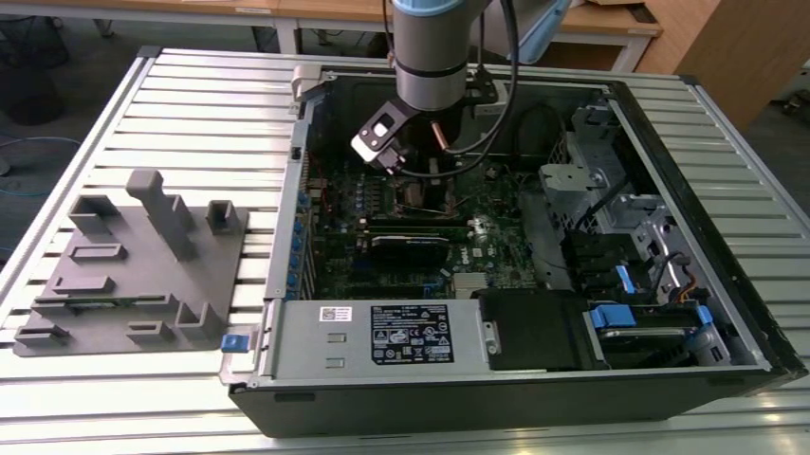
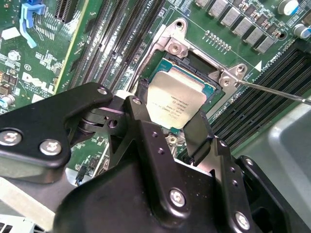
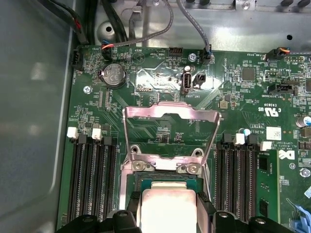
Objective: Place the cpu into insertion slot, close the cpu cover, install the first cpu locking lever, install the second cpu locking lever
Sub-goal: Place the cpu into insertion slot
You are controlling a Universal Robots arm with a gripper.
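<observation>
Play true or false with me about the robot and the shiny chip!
The gripper grips the cpu. True.
The cpu cover is shut over the chip. False: it stands flipped open.
The circuit board is red. False: it is green.
The computer case lies open on a slatted table. True.
The grey rack sits at the exterior view's right of the case. False: at its left.

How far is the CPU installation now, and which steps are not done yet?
Nothing looks finished yet. In hand: the gripper is shut on the cpu, holding it at the insertion slot; whether it is seated I cannot tell. Left: the cpu cover stands open in the first wrist view, and a locking lever sticks out free in the second wrist view.
</observation>
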